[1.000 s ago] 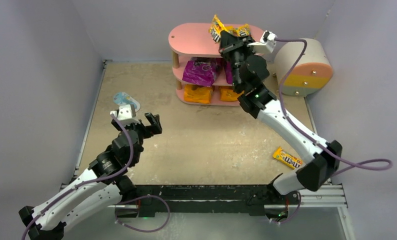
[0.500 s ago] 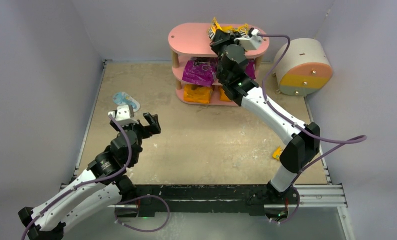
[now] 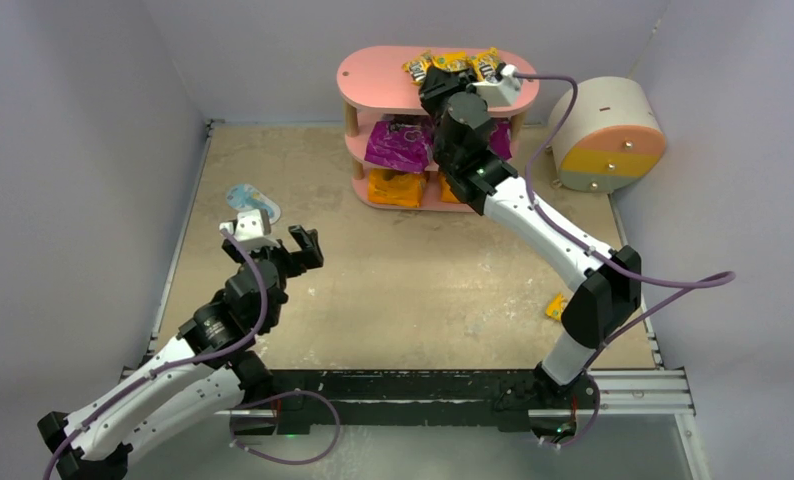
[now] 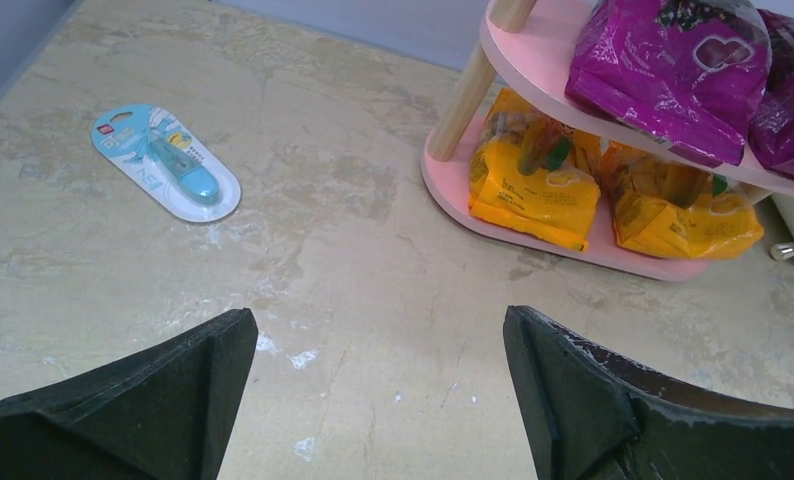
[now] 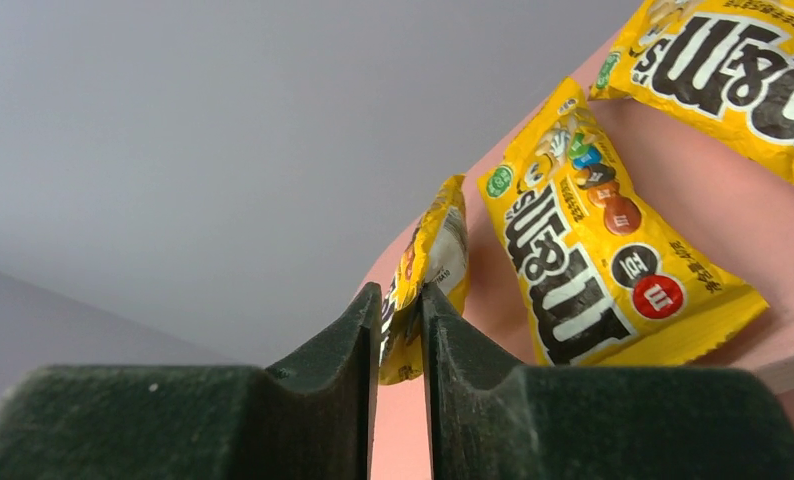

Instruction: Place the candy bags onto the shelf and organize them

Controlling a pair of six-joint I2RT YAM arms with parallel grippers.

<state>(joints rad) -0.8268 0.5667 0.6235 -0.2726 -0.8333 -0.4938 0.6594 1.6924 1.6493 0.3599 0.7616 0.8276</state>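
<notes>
The pink shelf (image 3: 378, 75) stands at the back. My right gripper (image 3: 431, 80) (image 5: 400, 292) is over its top board, its jaws narrowly apart and pinching a yellow M&M's packet (image 5: 435, 245) (image 3: 418, 68) that stands on edge. Two more yellow packets (image 5: 593, 240) (image 5: 733, 60) lie flat beside it. Magenta bags (image 3: 401, 145) (image 4: 673, 70) fill the middle tier and orange bags (image 3: 395, 187) (image 4: 533, 180) the bottom one. Another yellow packet (image 3: 554, 305) lies on the table, half hidden behind the right arm. My left gripper (image 3: 306, 246) (image 4: 378, 330) hovers wide open over bare table.
A pale blue flat packet (image 3: 245, 197) (image 4: 166, 162) lies on the table at the left, near the left gripper. A round cream drawer unit (image 3: 608, 135) with yellow and pink fronts stands right of the shelf. Grey walls close in the back and sides.
My right arm swung left and lowered the yellow packet onto the shelf's top board. Its jaws have eased slightly around the packet. The left arm has not moved.
</notes>
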